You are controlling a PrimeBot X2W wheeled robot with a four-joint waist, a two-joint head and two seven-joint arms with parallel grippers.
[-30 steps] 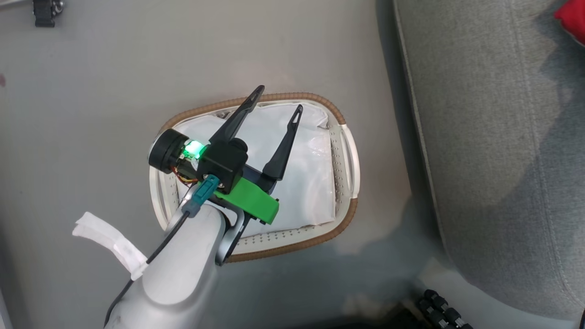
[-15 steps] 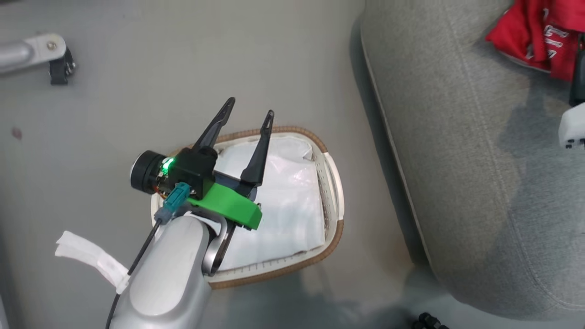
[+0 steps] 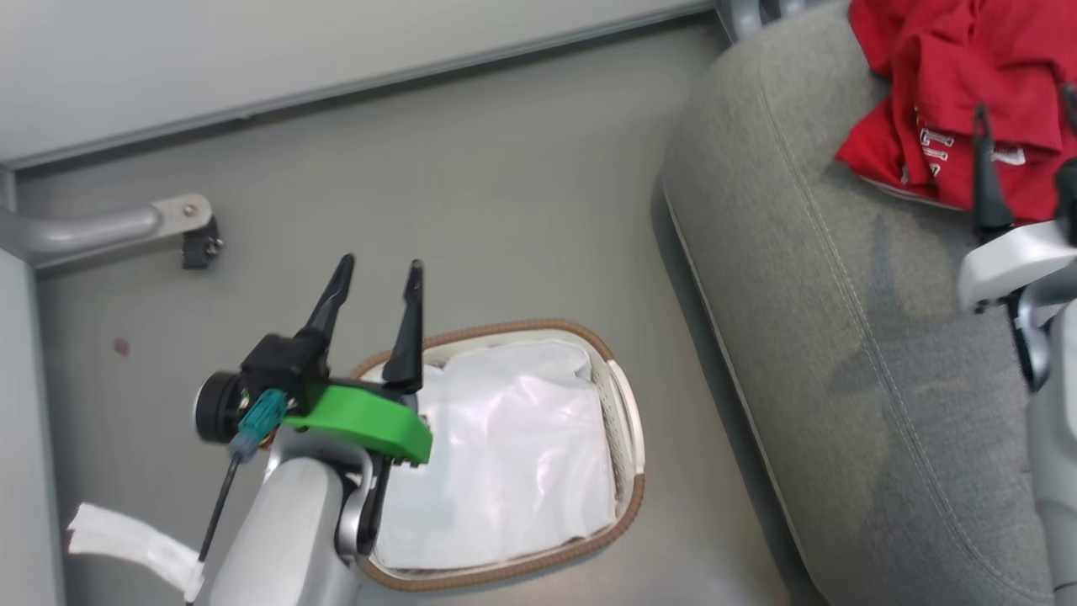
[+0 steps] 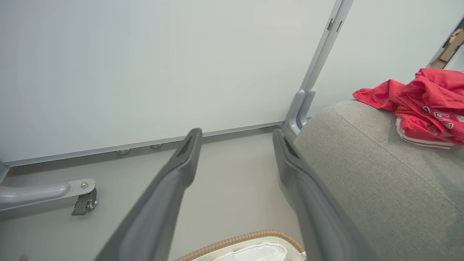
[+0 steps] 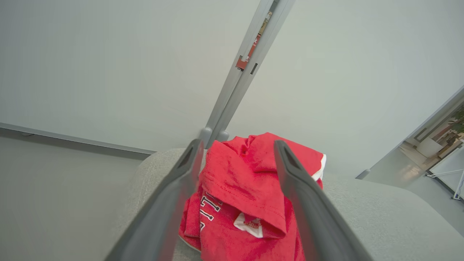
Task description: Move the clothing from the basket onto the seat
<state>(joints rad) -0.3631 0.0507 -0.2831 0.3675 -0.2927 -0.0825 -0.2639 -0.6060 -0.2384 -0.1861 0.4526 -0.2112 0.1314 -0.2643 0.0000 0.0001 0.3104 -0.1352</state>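
The red clothing [image 3: 951, 76] lies bunched on the far end of the grey seat [image 3: 841, 295], white lettering showing. My right gripper [image 3: 1025, 101] is open just above the pile; in its wrist view the gripper [image 5: 238, 143] frames the clothing [image 5: 246, 188] without touching it. The basket [image 3: 505, 324] stands on the floor left of the seat and holds only its white liner [image 3: 505, 454]. Over the basket's left rim my left gripper [image 3: 379, 273] stands open with nothing in it. The left wrist view shows that gripper [image 4: 235, 132], the basket rim [image 4: 246, 239], the seat [image 4: 362, 174] and the clothing [image 4: 424, 101].
A grey metal leg with a black caster [image 3: 189, 227] reaches in from the left along the floor. A pale wall with a baseboard [image 3: 379, 76] runs behind, and a grey post [image 4: 308, 98] rises beside the seat's corner. Bare grey floor [image 3: 522, 194] lies between basket and wall.
The head camera has swung, bringing the red clothing, the right gripper and the wall into view. My left gripper has drawn back from over the liner to the basket's left rim.
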